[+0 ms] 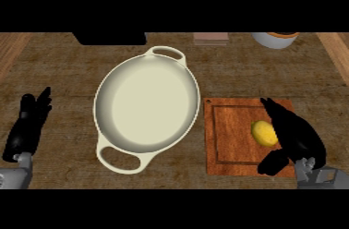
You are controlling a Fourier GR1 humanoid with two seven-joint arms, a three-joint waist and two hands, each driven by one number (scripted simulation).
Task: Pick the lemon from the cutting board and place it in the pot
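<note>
Lemon [264, 133]: lies on the cutting board [231, 140], touching the right hand's palm side.
Right hand [294, 133]: fingers straight, thumb below the lemon, not clasped round it.
Pot [147, 105]: left of the board.
Left hand [28, 124]: resting, fingers straight, at left edge.

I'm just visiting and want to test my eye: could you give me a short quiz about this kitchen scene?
1. True or false: the yellow lemon already lies inside the cream oval two-handled pot.
2. Which hand is beside the lemon: (a) the left hand or (b) the right hand?
3. Fill in: the reddish-brown wooden cutting board lies to the pot's ____ in the head view.

Key:
1. False; it rests on the cutting board.
2. b; the left hand rests open near the left edge.
3. right
</note>
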